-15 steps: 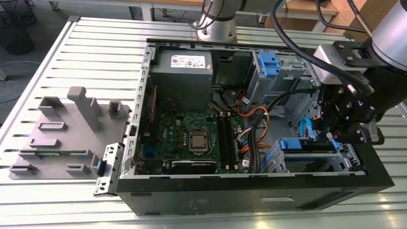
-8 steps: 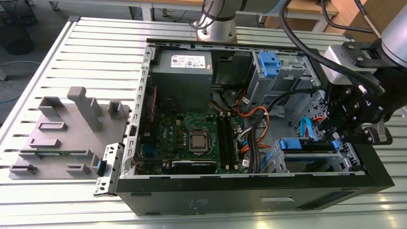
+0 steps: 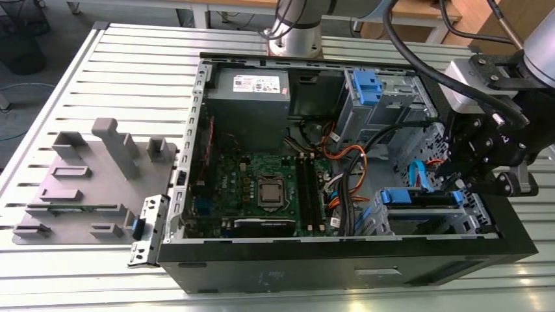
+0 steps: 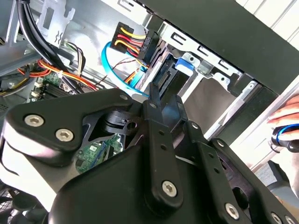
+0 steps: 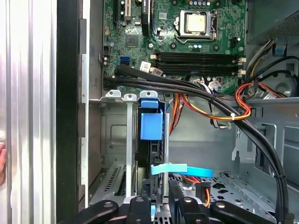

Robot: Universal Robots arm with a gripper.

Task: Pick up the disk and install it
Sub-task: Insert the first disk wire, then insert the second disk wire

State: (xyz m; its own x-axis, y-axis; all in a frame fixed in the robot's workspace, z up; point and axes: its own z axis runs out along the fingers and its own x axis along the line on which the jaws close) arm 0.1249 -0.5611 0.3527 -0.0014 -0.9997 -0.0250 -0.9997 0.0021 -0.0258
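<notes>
The disk [image 5: 150,140] stands on edge in the drive cage at the front corner of the open computer case [image 3: 347,260], on the exterior view's right. Its blue plastic rail [image 3: 407,196] shows at the top of the cage. In the second wrist view the disk [image 4: 164,80] is a dark slab with a blue tab, next to a blue data cable and a bundle of power wires. My gripper [image 5: 160,201] hangs directly over the disk's upper edge, very close to it. The black gripper [image 4: 163,95] points down into the cage. Its body [image 3: 485,175] hides part of the cage.
Thick black cables [image 5: 196,88] and orange-red wire bundles run across the case beside the cage. The motherboard [image 3: 260,188] and a grey power-supply box [image 3: 251,84] fill the rest of the case. A grey fixture block [image 3: 95,182] sits on the slatted table. A person's hand [image 4: 286,119] is beside the case.
</notes>
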